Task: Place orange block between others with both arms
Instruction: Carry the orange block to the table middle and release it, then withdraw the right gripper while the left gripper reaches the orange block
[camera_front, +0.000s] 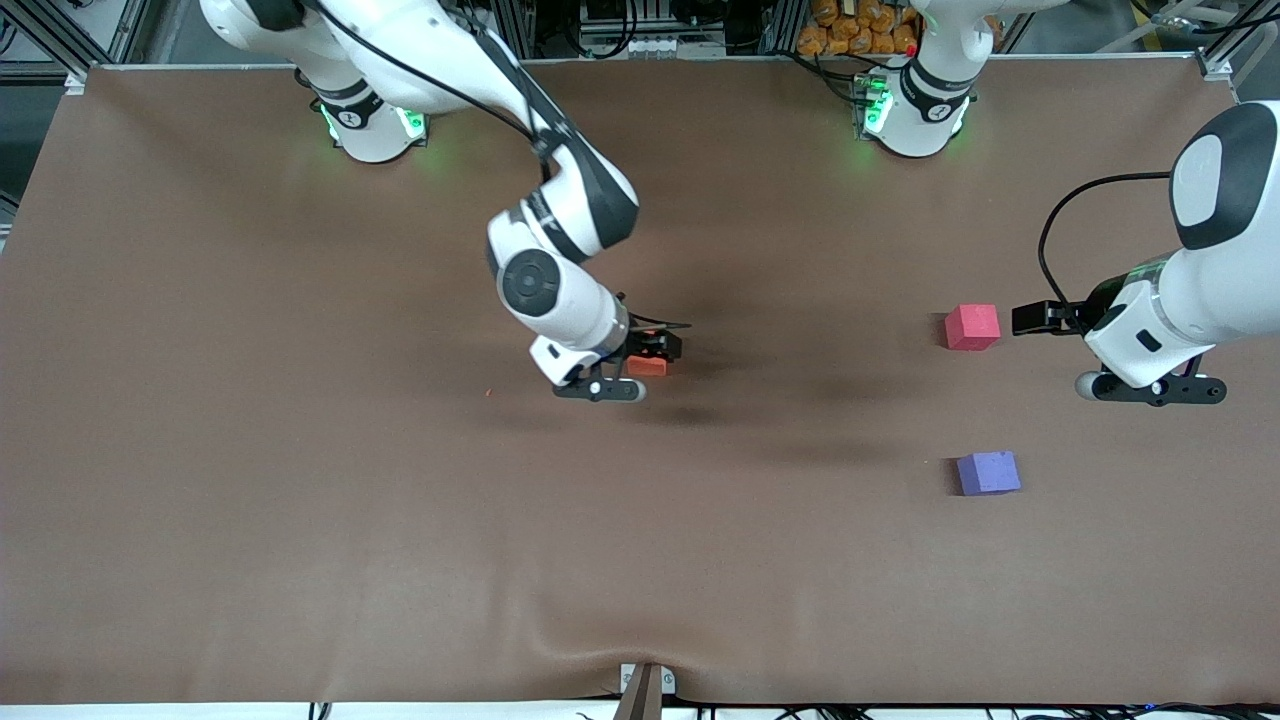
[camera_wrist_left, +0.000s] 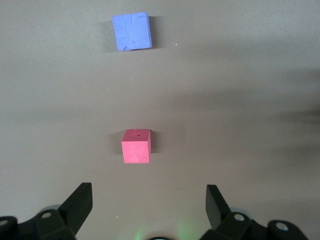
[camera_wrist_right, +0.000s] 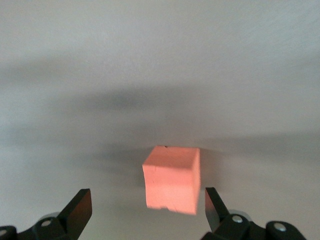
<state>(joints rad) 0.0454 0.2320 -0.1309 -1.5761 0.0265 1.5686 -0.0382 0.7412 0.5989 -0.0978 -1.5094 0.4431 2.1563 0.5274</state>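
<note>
Brown cloth-covered table (camera_front: 300, 520), metal framing (camera_front: 60, 40) along its edge, orange items (camera_front: 860, 30), perhaps packets, past it

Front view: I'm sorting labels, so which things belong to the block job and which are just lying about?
Belongs to the job:
orange block, between the open right gripper fingers
red-pink cube
purple cube
left gripper, open, waiting beside the red-pink cube

Just lying about:
brown table cover

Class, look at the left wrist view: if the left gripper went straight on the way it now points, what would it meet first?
Probably the red-pink cube, which lies between the open fingers' line of the left gripper; the purple cube lies further along. Depth is uncertain.
</note>
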